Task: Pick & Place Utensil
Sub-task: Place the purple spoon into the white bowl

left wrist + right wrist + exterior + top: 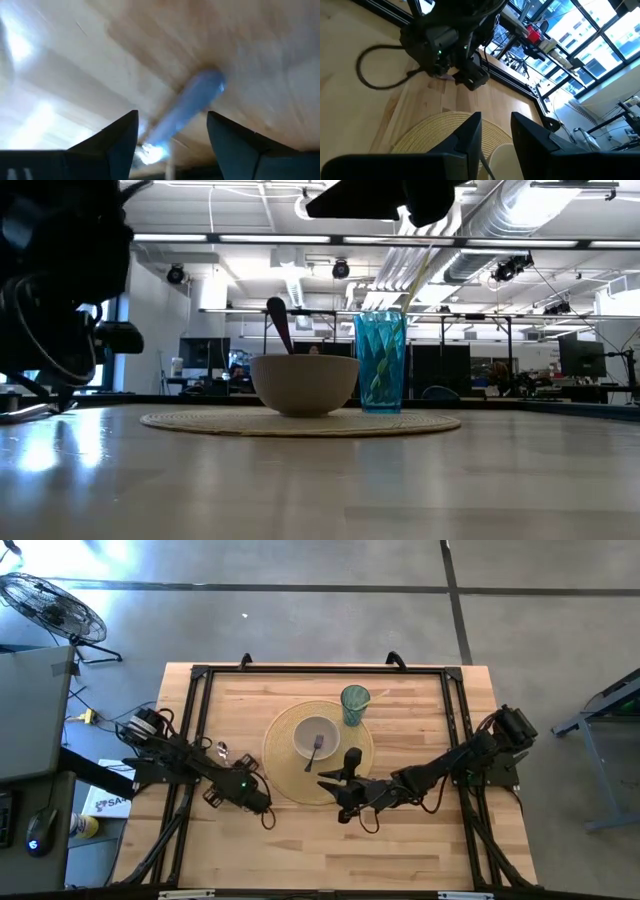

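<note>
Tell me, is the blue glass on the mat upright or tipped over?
Upright. The low view shows the blue glass standing straight on the woven mat, beside the bowl.

Pale wooden table (420, 840) with faint sheen, woven straw placemat (285, 775), translucent ribbed plastic cup (381, 361), matt bowl (304, 384)

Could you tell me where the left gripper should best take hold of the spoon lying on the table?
Grip the spoon across its handle from straight above: it lies flat on the table, and the open left gripper already straddles it.
</note>
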Controlling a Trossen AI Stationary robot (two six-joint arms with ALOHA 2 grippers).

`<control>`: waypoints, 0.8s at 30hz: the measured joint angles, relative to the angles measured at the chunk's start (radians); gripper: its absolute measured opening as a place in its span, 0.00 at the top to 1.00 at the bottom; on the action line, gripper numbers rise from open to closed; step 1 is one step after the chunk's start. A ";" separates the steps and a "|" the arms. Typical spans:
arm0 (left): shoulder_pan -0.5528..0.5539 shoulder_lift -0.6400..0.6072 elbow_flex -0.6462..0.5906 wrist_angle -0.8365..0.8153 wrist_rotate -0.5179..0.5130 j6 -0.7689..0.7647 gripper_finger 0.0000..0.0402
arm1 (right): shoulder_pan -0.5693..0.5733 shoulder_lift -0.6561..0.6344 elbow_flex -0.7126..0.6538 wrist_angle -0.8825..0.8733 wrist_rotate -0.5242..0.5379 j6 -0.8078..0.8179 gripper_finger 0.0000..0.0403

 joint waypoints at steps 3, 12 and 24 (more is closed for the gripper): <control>0.005 0.000 -0.009 0.016 0.006 0.075 0.49 | 0.000 0.000 0.000 -0.004 0.000 0.000 0.75; 0.071 -0.005 -0.035 0.057 0.050 0.175 0.69 | 0.000 0.000 0.000 -0.046 -0.001 0.056 0.75; 0.069 -0.004 -0.028 0.096 0.026 0.161 0.87 | 0.038 -0.016 0.000 -0.038 0.020 0.049 0.75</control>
